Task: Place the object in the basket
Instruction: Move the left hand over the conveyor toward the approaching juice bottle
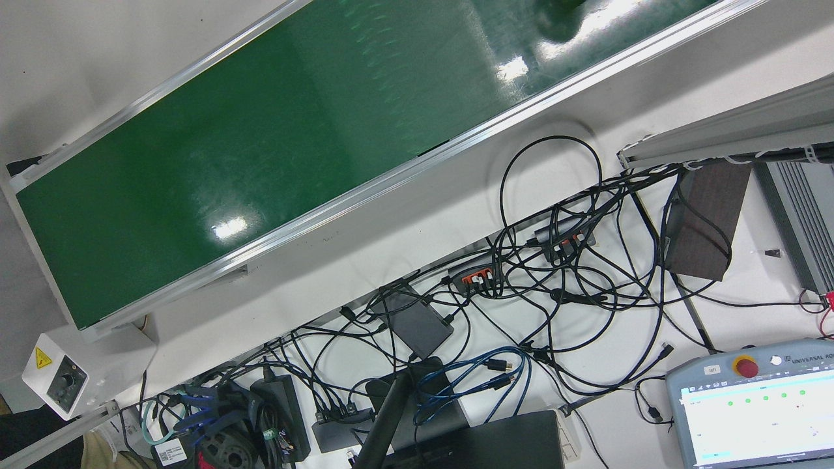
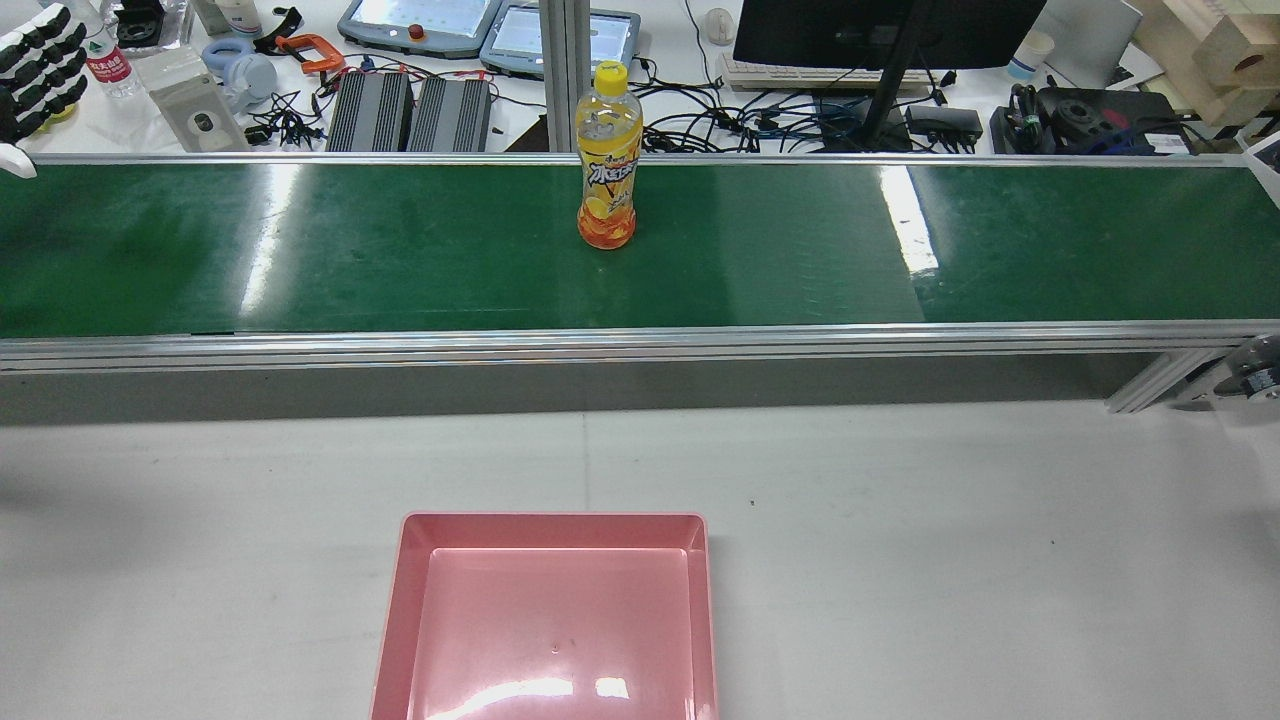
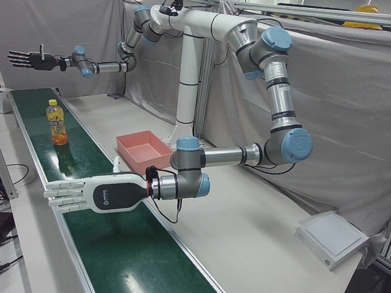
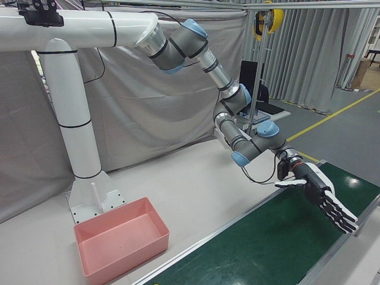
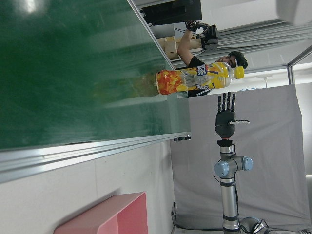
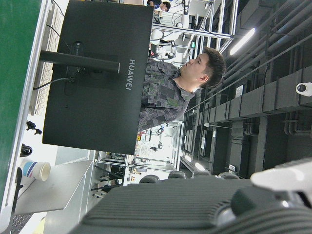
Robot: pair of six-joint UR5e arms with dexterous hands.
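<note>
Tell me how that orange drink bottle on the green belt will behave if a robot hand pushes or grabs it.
The bottle stands upright, tall and narrow, so a high push would likely tip it, and it could then roll. It looks only partly full, so probably fairly light. Its glossy plastic may be slippery and give slightly under a squeeze.

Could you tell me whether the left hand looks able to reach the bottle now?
Probably yes: the left hand is open and empty, and the green belt between it and the upright bottle lies bare, though some way remains.
</note>
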